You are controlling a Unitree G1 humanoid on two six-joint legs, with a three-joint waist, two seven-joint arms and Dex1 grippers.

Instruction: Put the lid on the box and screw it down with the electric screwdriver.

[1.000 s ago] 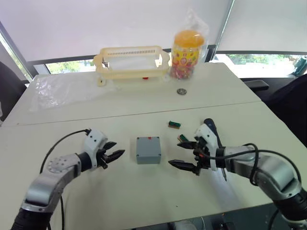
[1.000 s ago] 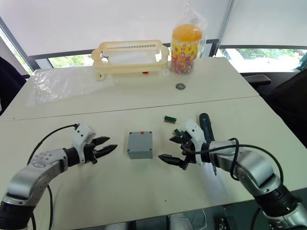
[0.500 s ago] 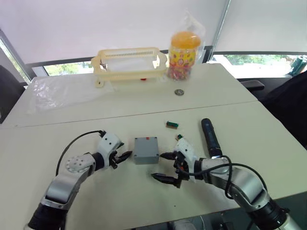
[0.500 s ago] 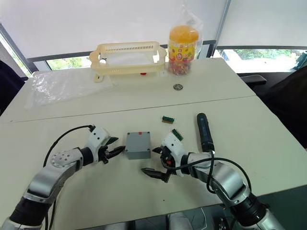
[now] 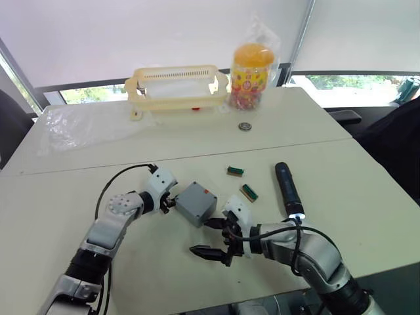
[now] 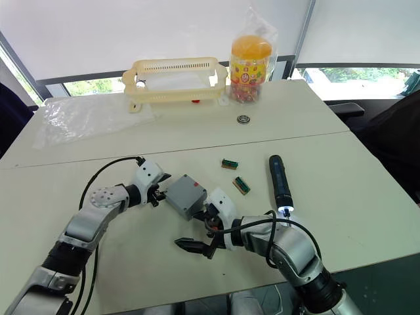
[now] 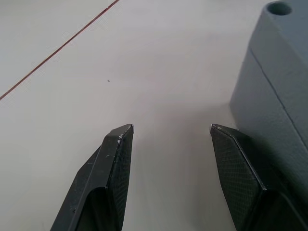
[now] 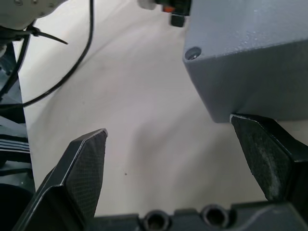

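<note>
Left gripper [image 5: 172, 201]: arm extended forward, fingers parted, low over table. Right gripper [image 5: 211, 237]: forearm angled leftward, fingers spread wide, near centre.

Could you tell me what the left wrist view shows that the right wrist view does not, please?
Left wrist view: a thin red line crossing the table, and the left tool, open, one finger beside the box. Right wrist view: a black cable on the table and the right tool, open wide. Both: the grey box with a corner screw hole, and the pale table.
</note>
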